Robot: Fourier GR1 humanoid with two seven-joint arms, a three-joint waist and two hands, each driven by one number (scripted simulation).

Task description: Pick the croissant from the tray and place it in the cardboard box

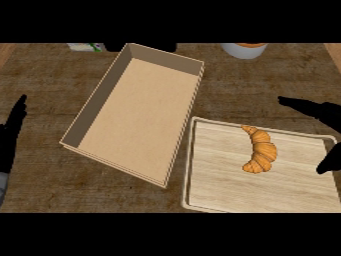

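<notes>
A golden croissant (260, 151) lies curved on the pale wooden tray (225, 192) at the lower right. The open cardboard box (99, 97) sits tilted to the tray's left, nothing inside it. My right hand (334, 118) hovers over the tray's right edge, fingers straight and spread from the thumb, a short gap to the right of the croissant and not touching it. At the left edge my left hand (3, 142) rests open with fingers pointing up, well clear of the box.
The counter top is dark brown woodgrain. A white cup with an orange top (244, 49) stands at the back edge right of the box. A small green-and-white item (84, 47) and a dark object (149, 47) sit behind the box.
</notes>
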